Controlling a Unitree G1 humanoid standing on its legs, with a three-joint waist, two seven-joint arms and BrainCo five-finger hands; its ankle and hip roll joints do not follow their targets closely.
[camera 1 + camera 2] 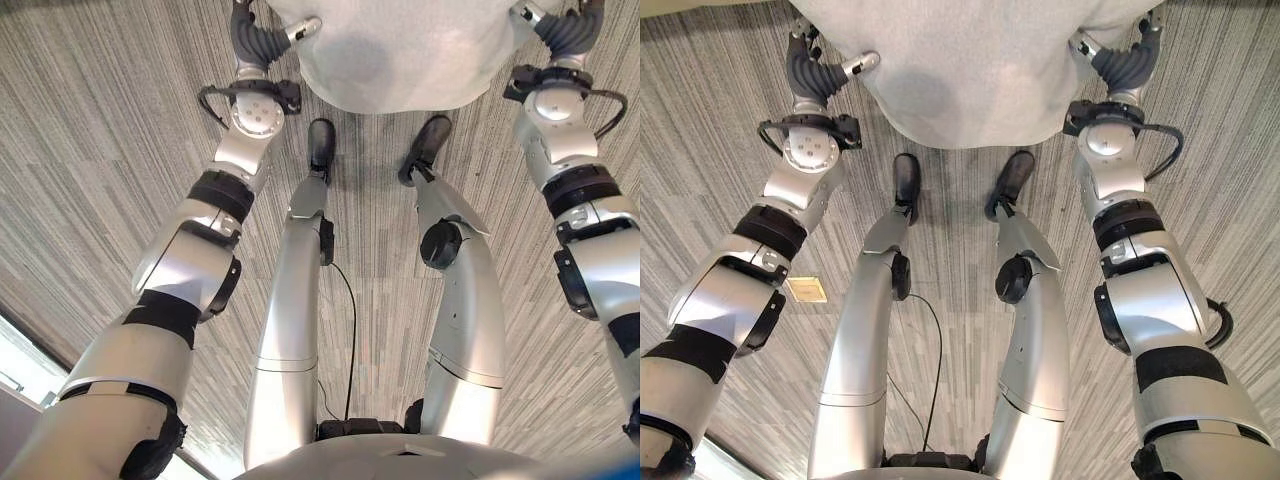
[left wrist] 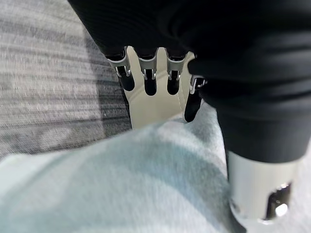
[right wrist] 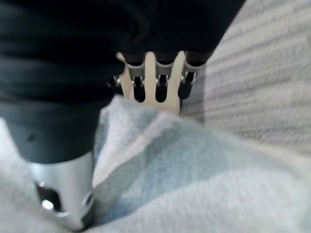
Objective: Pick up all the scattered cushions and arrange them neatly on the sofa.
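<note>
A pale grey cushion [image 1: 400,50] hangs above the carpet at the top of the eye views, held between both hands. My left hand [image 1: 255,35] grips its left edge and my right hand [image 1: 1125,60] grips its right edge. In the left wrist view the fingers [image 2: 146,73] reach behind the cushion [image 2: 121,184] while the thumb lies on its near face. The right wrist view is the same: the fingers [image 3: 155,77] pass behind the cushion [image 3: 194,179] and the thumb presses on the cloth.
Grey striped carpet [image 1: 90,150] spreads under and around the cushion. A small tan floor plate [image 1: 805,290] lies to the left. A pale edge [image 1: 20,370] crosses the lower left corner.
</note>
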